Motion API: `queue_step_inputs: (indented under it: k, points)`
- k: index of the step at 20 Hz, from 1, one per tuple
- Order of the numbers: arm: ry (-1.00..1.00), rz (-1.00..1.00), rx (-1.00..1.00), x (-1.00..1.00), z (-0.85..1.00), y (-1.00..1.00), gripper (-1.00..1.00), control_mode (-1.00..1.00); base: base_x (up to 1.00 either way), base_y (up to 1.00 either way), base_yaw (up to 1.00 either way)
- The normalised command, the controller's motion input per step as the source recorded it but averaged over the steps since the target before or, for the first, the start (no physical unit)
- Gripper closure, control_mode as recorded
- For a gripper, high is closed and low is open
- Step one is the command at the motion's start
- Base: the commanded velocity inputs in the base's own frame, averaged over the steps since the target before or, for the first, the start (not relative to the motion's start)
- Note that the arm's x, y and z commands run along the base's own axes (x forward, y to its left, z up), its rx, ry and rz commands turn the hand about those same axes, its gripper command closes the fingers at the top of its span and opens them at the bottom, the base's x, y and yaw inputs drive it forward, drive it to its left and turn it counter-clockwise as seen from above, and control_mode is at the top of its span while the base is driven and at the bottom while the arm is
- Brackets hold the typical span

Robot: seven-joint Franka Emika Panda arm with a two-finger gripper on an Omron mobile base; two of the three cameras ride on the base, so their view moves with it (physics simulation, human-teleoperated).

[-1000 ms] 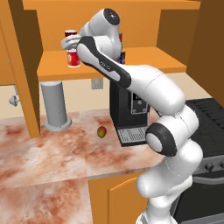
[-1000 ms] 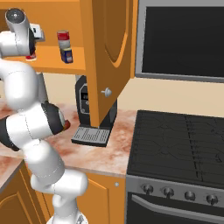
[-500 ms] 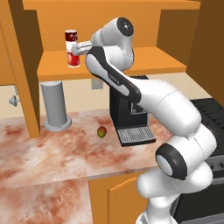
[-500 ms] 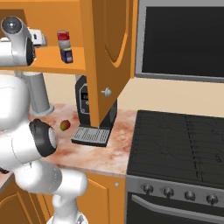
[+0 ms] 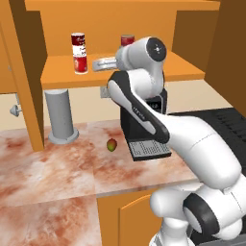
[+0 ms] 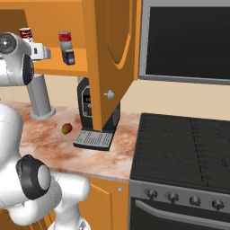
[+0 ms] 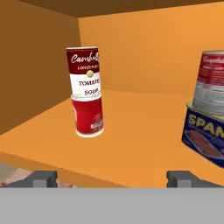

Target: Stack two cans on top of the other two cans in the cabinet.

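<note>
On the shelf of the orange-brown cabinet stand two stacks. At the left the dark red and white can sits upright on the bright red can. At the right the red can with a greyish lower part rests on the squat blue can. My gripper is open and empty, just in front of the shelf edge, between the stacks and apart from both. In the left base view the gripper hangs just right of the left stack. The arm hides most of the right stack.
A grey cylinder, a small fruit and a black coffee machine stand on the marbled counter below. The open cabinet door juts out at the right of the shelf, beside a stove.
My gripper was at the left stack's cans; it has drawn back to the right, away from them, and stands open. The arm's elbow swung right.
</note>
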Motion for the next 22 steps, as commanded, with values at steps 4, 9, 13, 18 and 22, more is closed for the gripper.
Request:
queue_step_inputs:
  k: [4,9,13,18,22]
  points:
    - [0.00,-0.15,0.11,-0.78,0.00,-0.34,-1.00,-1.00,0.00,0.00,0.00]
    - [0.00,-0.16,0.15,-0.84,-0.05,-0.34,-1.00,-1.00,0.00,0.00,0.00]
    - [0.07,-0.14,0.04,-0.68,-0.29,-0.30,-1.00,-1.00,0.00,0.00,0.00]
    - [0.18,-0.06,0.00,-0.53,-0.42,-0.33,-1.00,-1.00,0.00,0.00,0.00]
    - [0.26,-0.05,0.00,-0.42,-0.54,-0.26,-1.00,-1.00,0.00,0.00,0.00]
